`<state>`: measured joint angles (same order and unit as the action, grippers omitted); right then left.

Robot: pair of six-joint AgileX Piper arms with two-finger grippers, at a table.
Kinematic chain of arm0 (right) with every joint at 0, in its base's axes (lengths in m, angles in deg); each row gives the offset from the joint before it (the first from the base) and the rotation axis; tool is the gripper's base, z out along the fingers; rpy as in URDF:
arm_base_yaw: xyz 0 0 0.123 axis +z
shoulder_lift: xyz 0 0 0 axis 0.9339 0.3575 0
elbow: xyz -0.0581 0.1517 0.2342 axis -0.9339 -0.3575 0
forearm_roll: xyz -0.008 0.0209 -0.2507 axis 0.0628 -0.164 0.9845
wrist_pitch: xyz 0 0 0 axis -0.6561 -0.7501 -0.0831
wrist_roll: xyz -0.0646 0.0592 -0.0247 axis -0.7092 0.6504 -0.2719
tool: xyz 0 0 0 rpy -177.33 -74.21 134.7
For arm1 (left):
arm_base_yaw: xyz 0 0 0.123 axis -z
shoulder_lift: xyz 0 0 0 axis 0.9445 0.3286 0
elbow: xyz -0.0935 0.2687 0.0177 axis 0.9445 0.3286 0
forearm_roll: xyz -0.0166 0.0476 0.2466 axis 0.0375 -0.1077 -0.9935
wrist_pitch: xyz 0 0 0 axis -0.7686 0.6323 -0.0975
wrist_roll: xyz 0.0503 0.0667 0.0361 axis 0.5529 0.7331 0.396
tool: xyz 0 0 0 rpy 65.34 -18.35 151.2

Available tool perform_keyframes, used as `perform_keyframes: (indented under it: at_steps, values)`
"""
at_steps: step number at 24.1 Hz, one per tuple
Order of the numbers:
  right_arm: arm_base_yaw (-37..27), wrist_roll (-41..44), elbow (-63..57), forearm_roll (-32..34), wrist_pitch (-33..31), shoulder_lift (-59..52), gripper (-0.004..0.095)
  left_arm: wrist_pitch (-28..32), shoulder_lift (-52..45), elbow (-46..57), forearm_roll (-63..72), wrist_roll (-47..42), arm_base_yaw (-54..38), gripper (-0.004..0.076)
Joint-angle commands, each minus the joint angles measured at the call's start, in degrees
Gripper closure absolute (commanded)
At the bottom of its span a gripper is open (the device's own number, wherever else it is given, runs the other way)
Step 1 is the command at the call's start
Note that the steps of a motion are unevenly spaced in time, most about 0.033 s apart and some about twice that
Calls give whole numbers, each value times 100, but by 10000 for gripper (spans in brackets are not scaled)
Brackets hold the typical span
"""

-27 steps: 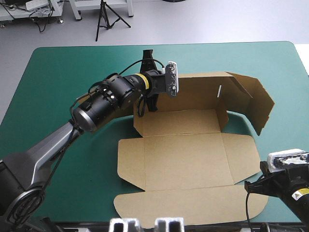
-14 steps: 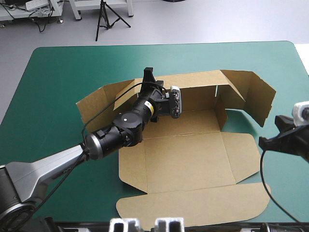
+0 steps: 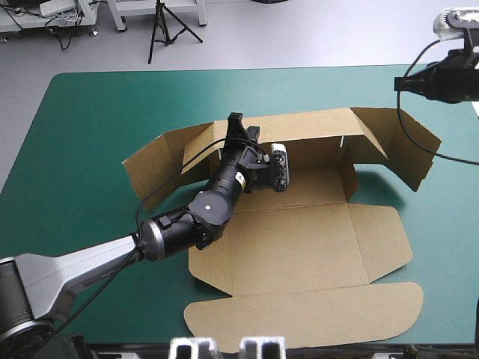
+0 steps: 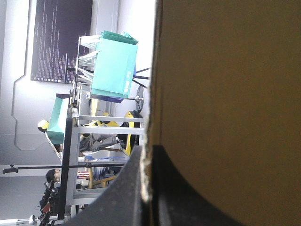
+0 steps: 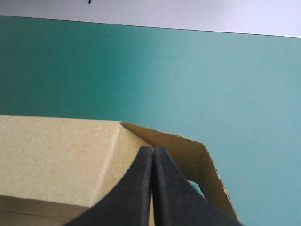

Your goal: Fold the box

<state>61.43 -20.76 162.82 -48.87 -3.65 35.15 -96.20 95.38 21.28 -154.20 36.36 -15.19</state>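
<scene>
The brown box [image 3: 299, 239] lies open on the teal-green cover, its back wall [image 3: 314, 131] standing upright and its lid [image 3: 299, 318] flat at the front. My left gripper [image 3: 238, 129] is shut on the back wall's top edge near its left end. In the left wrist view the board [image 4: 225, 94] sits between the fingers of that gripper [image 4: 148, 150]. The left end flap [image 3: 153, 161] and right end flap [image 3: 408, 146] angle forward. My right gripper [image 3: 402, 84] hangs raised above the right flap, shut and holding nothing. Its wrist view looks down past its tips [image 5: 153, 149] onto the flap [image 5: 56, 155].
The teal-green cover [image 3: 90, 120] shows on every side of the box. The left arm [image 3: 179, 224] reaches in low over the box's left side panel. The lid's front edge lies close to the table's front edge.
The left gripper has kept the back wall upright. The right arm has climbed from the table's front right corner to high above the right flap.
</scene>
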Motion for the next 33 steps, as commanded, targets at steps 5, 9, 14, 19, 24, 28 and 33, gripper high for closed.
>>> perform_keyframes:
  at_steps: [5,9,14,19,24,28,33]
  values:
    - [-11,-252,888,-255,121,955,925,-234,-305,-162,-291,-119,31,733]
    - [-11,-323,1128,-314,132,1522,925,-234,-305,-162,-291,-119,31,733]
    - [-11,-478,1331,-345,130,2239,926,-234,-305,-162,-313,-119,31,733]
    - [-11,-518,1309,-467,-266,2589,925,-234,-305,-162,-313,-119,31,733]
    - [-11,-464,1058,-441,-266,2513,927,-284,-305,-162,-313,-119,31,733]
    - [-83,-573,574,-475,-266,2374,927,-332,-305,-162,-313,-119,31,733]
    - [-227,-789,190,-660,-266,2165,927,-332,-305,-162,-313,-119,31,733]
